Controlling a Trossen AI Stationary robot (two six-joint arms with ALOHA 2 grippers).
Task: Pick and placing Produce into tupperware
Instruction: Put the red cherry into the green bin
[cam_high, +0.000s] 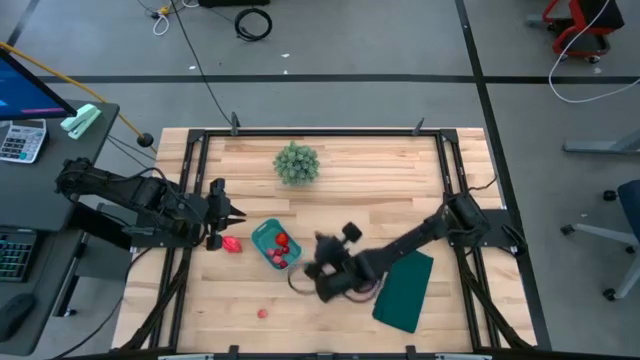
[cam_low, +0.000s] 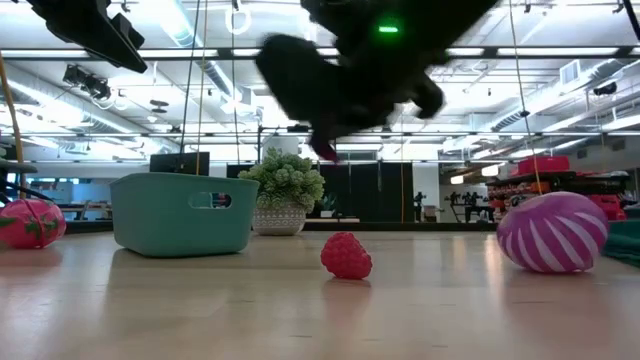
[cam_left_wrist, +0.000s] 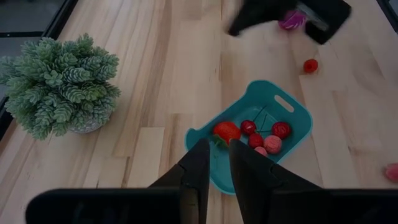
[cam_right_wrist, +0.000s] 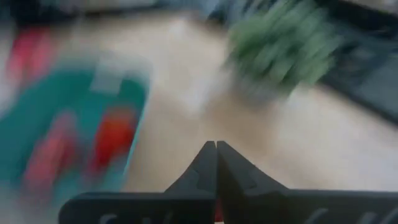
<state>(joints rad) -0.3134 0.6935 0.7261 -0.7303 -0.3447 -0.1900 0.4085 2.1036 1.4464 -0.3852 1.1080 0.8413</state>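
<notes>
The teal tupperware (cam_high: 268, 236) sits mid-table and holds several red and pink produce pieces (cam_left_wrist: 261, 134). Loose produce lies around it: a red piece (cam_high: 232, 243) by my left gripper, a raspberry-like piece (cam_low: 346, 256) and the purple striped ball (cam_low: 552, 232). My left gripper (cam_left_wrist: 219, 165) hovers left of the tub, narrowly open and empty. My right gripper (cam_right_wrist: 216, 146) hangs above the table just right of the tub (cam_high: 305, 270), shut, with a bit of red between its fingers. My right gripper is shut on a small red piece. Only a sliver of red (cam_right_wrist: 216, 216) shows far back between the fingers, and a dark red bit (cam_low: 325, 152) shows under them in the low view. It is lifted clear of the table. The part held is hidden by the fingers.
A spiky green plant (cam_high: 297, 163) stands near the far edge. A flat dark-green slab (cam_high: 405, 290) lies under the right arm. A small red piece (cam_high: 263, 313) lies toward the near edge. Bare wood lies between the plant and the tub.
</notes>
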